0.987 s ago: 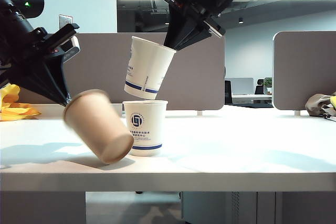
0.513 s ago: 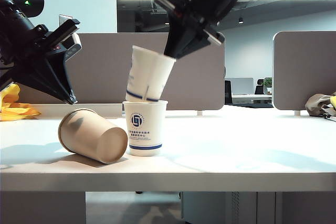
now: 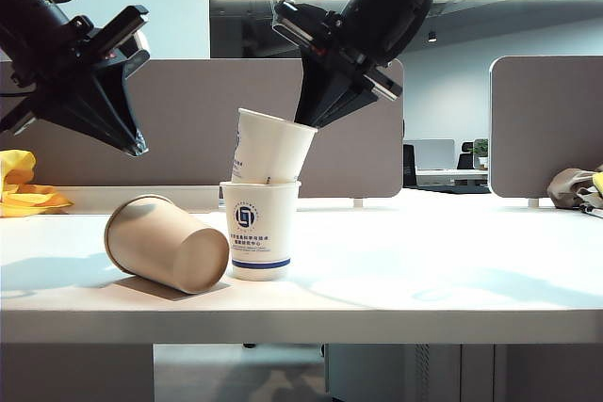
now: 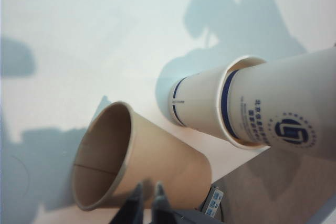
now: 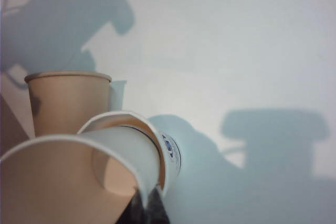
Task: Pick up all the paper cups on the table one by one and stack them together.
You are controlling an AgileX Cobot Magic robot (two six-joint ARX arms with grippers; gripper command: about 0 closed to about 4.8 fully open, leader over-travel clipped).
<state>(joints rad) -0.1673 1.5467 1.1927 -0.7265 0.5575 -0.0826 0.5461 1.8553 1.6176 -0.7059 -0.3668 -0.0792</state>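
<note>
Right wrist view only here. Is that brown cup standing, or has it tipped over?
Observer: Tipped. The brown cup lies on its side on the table, base end beside the lower white cup.
Operator: Where's the left pincer?
Observer: The left pincer hangs above the brown cup, tips slightly apart, holding nothing.
Operator: Is my cup seated?
Observer: Not fully. From the side, the upper white cup leans, with only its base inside the lower one and the right pincer clamped on its rim.
</note>
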